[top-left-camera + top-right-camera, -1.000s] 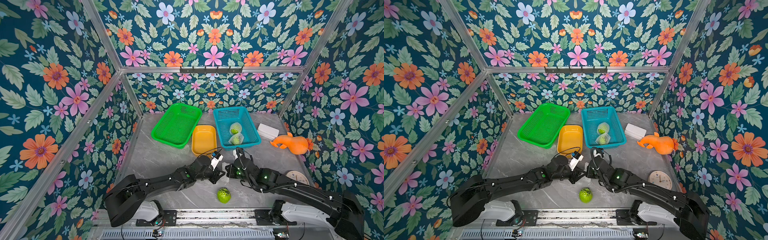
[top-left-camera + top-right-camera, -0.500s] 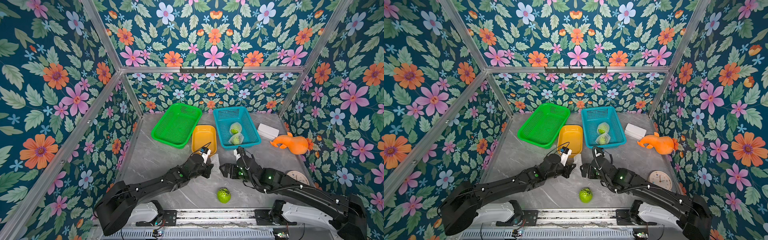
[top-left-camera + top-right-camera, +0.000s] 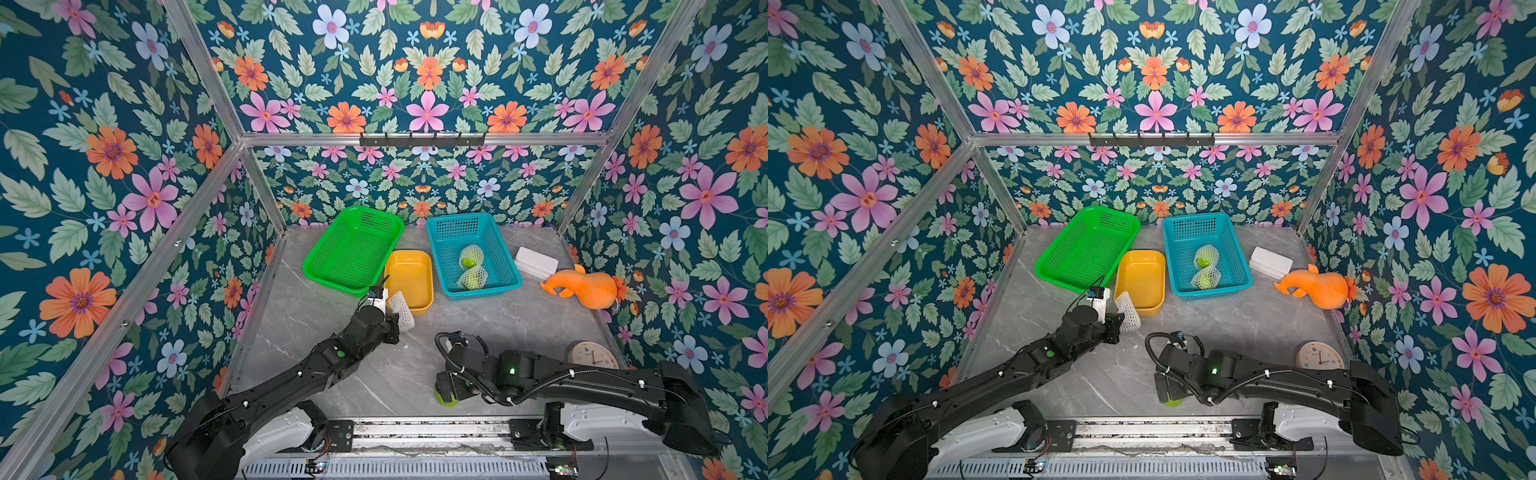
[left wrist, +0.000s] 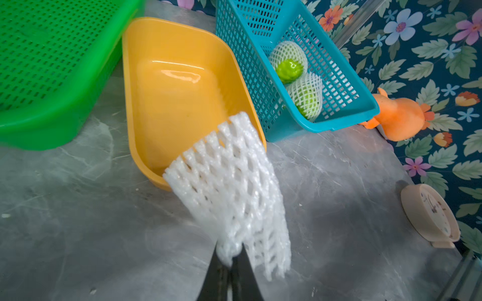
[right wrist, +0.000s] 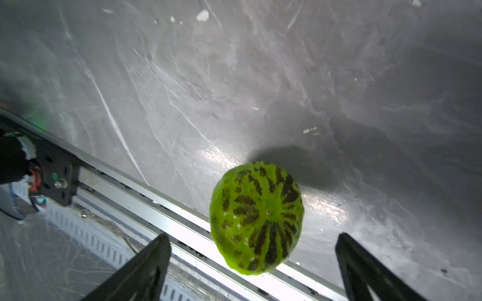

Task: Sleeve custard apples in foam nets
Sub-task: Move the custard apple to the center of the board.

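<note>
Our left fingers (image 4: 217, 276) pinch a white foam net (image 3: 402, 307) mid-frame beside the yellow tub (image 3: 409, 276); our right fingers (image 5: 146, 265) hang spread over a bare custard apple (image 3: 446, 401) on the table (image 3: 519, 324), lower centre.

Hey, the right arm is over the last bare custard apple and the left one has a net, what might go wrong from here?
1. The custard apple sits at the front edge of the table, beside the rail. The open right gripper is close over it, so a finger's nudge might roll it off.
2. The left gripper pinches only one end of the foam net, which hangs flattened; it might slip out or resist opening.
</note>
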### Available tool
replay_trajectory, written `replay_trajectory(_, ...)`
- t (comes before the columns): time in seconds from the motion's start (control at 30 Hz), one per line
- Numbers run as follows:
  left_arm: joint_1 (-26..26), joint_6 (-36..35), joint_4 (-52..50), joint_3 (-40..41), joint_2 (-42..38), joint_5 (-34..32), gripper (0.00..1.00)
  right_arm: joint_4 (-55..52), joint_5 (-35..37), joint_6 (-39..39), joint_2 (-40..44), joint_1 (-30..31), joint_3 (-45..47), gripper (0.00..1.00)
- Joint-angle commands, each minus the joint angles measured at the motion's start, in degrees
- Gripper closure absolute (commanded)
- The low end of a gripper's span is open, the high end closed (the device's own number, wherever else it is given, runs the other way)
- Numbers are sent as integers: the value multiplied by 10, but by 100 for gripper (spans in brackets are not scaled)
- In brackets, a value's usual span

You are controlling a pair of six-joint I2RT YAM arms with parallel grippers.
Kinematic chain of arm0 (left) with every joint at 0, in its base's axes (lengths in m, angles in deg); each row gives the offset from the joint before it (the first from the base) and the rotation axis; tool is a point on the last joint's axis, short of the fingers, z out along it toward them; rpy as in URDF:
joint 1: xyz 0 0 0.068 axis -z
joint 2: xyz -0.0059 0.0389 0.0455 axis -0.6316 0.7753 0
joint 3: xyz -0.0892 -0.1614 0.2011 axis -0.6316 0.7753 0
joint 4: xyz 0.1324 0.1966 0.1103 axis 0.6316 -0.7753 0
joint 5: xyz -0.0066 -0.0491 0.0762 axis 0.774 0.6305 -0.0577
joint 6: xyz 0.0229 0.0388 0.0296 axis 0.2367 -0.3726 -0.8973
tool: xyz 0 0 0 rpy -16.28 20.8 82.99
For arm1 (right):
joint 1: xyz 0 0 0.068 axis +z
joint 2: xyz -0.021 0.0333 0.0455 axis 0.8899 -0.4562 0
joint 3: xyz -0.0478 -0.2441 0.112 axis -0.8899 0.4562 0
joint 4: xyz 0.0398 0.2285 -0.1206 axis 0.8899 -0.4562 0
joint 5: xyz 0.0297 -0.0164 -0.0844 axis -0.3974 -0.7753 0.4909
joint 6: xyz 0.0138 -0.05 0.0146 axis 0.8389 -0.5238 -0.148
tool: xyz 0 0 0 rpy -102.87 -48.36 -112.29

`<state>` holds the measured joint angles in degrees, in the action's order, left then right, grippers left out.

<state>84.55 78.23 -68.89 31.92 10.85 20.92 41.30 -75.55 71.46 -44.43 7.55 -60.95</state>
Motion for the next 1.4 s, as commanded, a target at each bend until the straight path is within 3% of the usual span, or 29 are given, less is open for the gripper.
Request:
replay_trajectory(0.0,-4,3,11,6,-7,-24,100,-9,-4,38,-18,6,6,1)
replay_trajectory(0.3,-11,0,3,12,-24,-24,100,67,-31,33,-85,7,7,8)
replay_trajectory(0.5,-12,3,-10,31,-64,-42,100,81,-4,37,-132,6,-17,15)
replay_trajectory(0.83,-15,3,-27,42,-98,-68,100,135,15,3,-171,-67,-41,28)
replay_trajectory(1.17,-16,-18,-24,48,-110,-67,100,111,41,-30,-222,-98,-115,22)
replay_trajectory(1.37,-16,-82,-44,43,-117,-79,100,91,9,-51,-206,-98,-138,1)
